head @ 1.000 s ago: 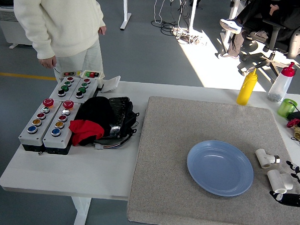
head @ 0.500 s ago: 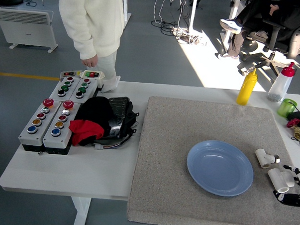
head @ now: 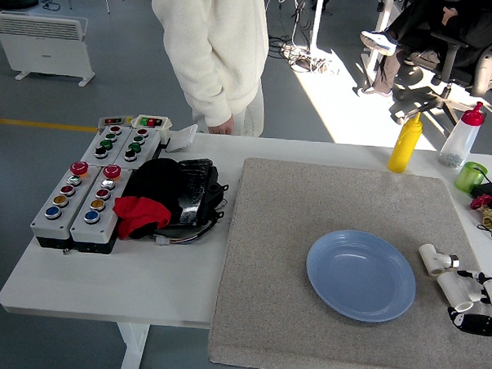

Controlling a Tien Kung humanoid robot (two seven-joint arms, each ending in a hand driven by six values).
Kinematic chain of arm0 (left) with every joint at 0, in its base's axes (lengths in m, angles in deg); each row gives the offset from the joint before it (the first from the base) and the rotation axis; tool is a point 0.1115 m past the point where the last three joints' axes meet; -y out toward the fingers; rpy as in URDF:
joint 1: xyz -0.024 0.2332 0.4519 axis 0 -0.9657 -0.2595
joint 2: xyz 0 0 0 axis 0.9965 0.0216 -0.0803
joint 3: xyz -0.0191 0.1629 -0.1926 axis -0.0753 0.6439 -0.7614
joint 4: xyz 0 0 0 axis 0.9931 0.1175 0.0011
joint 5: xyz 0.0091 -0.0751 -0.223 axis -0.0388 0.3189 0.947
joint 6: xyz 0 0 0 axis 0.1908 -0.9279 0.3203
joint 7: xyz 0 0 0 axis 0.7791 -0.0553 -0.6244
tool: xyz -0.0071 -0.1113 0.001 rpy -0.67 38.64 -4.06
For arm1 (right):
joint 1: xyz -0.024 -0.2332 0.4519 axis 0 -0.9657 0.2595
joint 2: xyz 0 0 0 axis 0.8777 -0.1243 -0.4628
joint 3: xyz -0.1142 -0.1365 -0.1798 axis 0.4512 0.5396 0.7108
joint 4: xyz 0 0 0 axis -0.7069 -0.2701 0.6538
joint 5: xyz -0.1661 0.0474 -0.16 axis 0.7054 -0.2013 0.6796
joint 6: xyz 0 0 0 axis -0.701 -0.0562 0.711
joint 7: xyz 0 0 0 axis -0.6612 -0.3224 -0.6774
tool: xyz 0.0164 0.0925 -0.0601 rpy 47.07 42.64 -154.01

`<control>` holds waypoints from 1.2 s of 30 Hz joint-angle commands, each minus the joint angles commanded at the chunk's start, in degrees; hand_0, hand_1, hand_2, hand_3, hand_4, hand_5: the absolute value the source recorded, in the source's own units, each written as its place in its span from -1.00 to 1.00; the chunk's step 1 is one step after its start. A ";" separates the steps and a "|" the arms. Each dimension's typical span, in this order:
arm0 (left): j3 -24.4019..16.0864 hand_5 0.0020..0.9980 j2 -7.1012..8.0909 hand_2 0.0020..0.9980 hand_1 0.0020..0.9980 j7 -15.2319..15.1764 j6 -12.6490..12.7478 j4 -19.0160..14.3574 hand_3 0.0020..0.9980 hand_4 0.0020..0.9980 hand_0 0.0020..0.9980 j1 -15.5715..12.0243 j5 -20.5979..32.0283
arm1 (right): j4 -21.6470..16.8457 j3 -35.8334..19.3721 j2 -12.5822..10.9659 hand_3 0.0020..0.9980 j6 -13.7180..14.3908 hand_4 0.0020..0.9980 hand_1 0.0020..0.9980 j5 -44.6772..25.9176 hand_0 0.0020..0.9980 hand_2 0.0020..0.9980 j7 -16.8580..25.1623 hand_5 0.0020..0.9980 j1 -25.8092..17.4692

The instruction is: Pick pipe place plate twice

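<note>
White pipe [head: 454, 290] lies near the grey mat's [head: 309, 236] right edge, with the right hand's [head: 477, 309] fingers curled around it. Beside it, toward the far edge, sits a second pipe [head: 434, 259]; the blue plate [head: 360, 275] rests empty just inward.

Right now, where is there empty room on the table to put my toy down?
The grey felt mat is bare left of and behind the round blue plate. The white tabletop is free near the front left edge. It is crowded at the left, with the button boxes and black-and-red bundle, and at the right, with white pipe fittings by the right hand.
</note>
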 joint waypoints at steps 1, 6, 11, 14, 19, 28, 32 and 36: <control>-0.01 1.00 0.00 0.37 0.33 -0.01 0.00 0.00 0.26 -0.33 0.35 0.01 0.00 | -0.02 -0.07 -0.01 0.20 0.15 -0.29 0.05 0.05 -0.14 0.16 0.19 -0.99 -0.01; -0.01 1.00 0.00 0.37 0.33 -0.02 -0.02 0.00 0.26 -0.33 0.35 -0.01 -0.04 | -0.45 -0.42 -0.08 0.15 1.94 -0.34 -0.03 -0.83 -0.22 0.10 2.94 -1.00 -0.15; 0.10 1.00 0.00 0.37 0.33 0.04 0.00 -0.01 0.26 -0.33 0.35 0.02 0.07 | -1.43 -0.52 -0.22 0.15 3.87 -0.34 -0.03 -1.93 -0.22 0.10 5.46 -1.00 -0.28; 0.15 1.00 0.00 0.37 0.33 0.09 -0.04 -0.02 0.26 -0.33 0.35 0.03 0.07 | -2.35 -0.17 -0.39 0.13 5.18 -0.36 -0.05 -2.48 -0.27 0.07 7.27 -0.97 -0.18; 0.32 1.00 0.00 0.37 0.33 0.10 0.02 -0.02 0.26 -0.33 0.35 0.03 0.33 | -3.76 1.22 -0.70 0.11 6.90 -0.40 -0.06 -3.24 -0.28 0.06 9.80 -1.00 0.35; 0.56 1.00 0.00 0.37 0.33 0.08 0.06 -0.03 0.26 -0.33 0.35 0.04 0.63 | -3.82 9.03 -3.34 0.10 7.98 -0.41 -0.06 -5.66 -0.28 0.05 11.89 -1.00 5.71; 0.87 1.00 0.00 0.37 0.33 0.10 0.19 -0.06 0.26 -0.33 0.35 0.08 1.06 | -2.74 15.18 -5.29 0.10 6.93 -0.43 -0.06 -5.93 -0.27 0.06 10.87 -1.00 9.89; 0.97 1.00 0.00 0.37 0.33 0.20 0.22 -0.11 0.26 -0.33 0.35 -0.03 1.03 | -1.20 21.48 -6.48 0.11 6.00 -0.43 0.02 -6.18 -0.05 0.07 10.13 -1.00 13.59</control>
